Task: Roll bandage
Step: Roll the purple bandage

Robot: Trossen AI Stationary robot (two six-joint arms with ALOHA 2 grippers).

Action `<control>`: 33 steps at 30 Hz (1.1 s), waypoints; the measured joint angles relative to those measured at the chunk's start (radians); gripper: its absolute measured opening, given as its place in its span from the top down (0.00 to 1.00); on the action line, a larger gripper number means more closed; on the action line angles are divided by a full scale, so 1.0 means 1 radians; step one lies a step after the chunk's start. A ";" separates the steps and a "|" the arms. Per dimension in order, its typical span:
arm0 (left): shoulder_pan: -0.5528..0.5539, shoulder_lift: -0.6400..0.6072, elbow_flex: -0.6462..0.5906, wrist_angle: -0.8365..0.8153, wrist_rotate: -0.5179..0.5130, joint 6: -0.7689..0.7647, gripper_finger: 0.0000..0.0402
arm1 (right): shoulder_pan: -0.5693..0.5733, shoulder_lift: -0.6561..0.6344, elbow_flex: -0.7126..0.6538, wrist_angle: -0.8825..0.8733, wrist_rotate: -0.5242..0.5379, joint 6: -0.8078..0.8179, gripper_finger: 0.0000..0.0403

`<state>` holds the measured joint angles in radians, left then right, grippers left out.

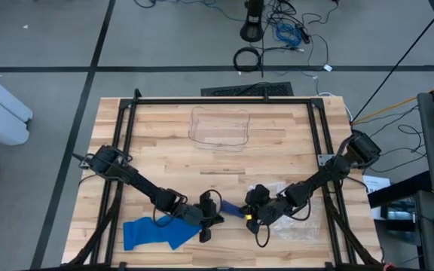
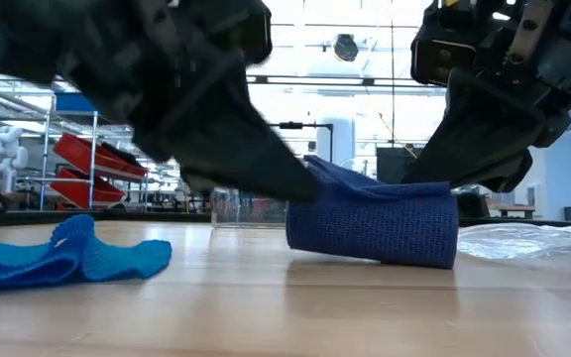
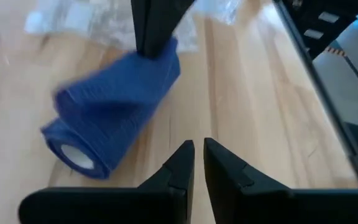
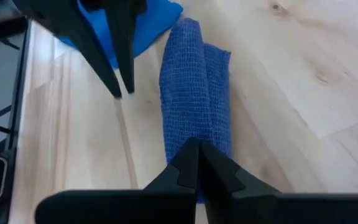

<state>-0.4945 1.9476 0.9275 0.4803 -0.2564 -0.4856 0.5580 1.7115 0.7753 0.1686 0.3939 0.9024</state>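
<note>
the dark blue bandage roll [image 2: 375,226] lies on its side on the table [image 1: 277,143], near the front edge, between the two arms. most of it looks wound already, with a loose flap lifted on top. the left pincer [image 3: 197,163] hovers just beside the roll, fingers nearly together and empty. the right pincer [image 4: 197,163] rests narrow at the roll's end; whether it pinches the cloth, i cannot tell. the flap remains to be wrapped down. a lighter blue cloth [image 1: 153,232] lies apart.
</note>
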 joint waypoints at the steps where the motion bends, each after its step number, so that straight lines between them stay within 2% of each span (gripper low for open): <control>1: -0.004 -0.012 0.000 -0.014 -0.009 0.008 0.90 | 0.003 0.000 0.000 0.001 0.000 0.000 1.00; 3: -0.008 -0.034 0.000 -0.053 -0.040 0.026 0.90 | 0.009 0.000 0.000 0.007 -0.001 0.000 1.00; 7: -0.019 -0.070 0.000 -0.163 -0.180 0.026 0.90 | 0.019 0.001 0.000 0.025 -0.003 -0.004 1.00; 10: -0.029 -0.074 0.000 -0.202 -0.248 0.022 0.90 | 0.023 0.002 0.000 0.037 -0.007 -0.005 1.00; 14: -0.036 -0.074 0.000 -0.199 -0.254 0.022 0.90 | 0.029 0.017 0.000 0.051 -0.008 0.001 1.00; 22: -0.036 -0.074 0.000 -0.203 -0.257 0.023 0.90 | 0.040 0.118 0.000 0.224 -0.069 0.002 1.00; 30: -0.036 -0.074 0.000 -0.192 -0.257 0.029 0.90 | 0.079 0.126 0.008 0.218 -0.059 0.036 1.00; 33: -0.036 -0.074 0.000 -0.142 -0.257 0.052 0.90 | 0.090 0.126 0.038 0.218 -0.059 0.015 1.00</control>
<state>-0.5308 1.8732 0.9276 0.3381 -0.5133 -0.4333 0.6485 1.8374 0.8136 0.3864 0.3347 0.9177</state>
